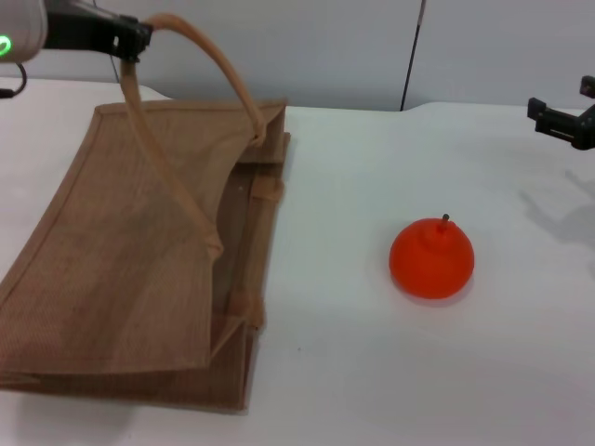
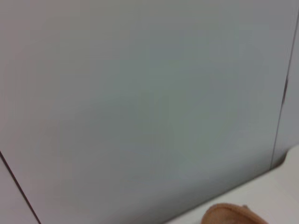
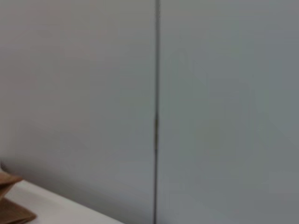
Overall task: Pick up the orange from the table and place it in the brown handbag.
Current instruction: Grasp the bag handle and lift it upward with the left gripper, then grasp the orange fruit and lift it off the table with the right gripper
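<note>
The brown handbag (image 1: 139,251) lies on the left part of the white, smooth table (image 1: 372,372), a coarse-woven burlap tote with stitched edges and folded gusset sides, its mouth turned toward the middle of the table. One of its paler looped handles (image 1: 209,56) is lifted in an arch, and the left gripper (image 1: 130,39) is clamped on that loop at its top, above the bag's far corner. The orange (image 1: 431,258) sits on the table well to the right of the bag, apart from it: a round, matte orange-red fruit with a small raised crown and a short dark stem. The right gripper (image 1: 562,123) hovers at the far right edge, above the table and well clear of the orange; I cannot tell how its fingers stand.
</note>
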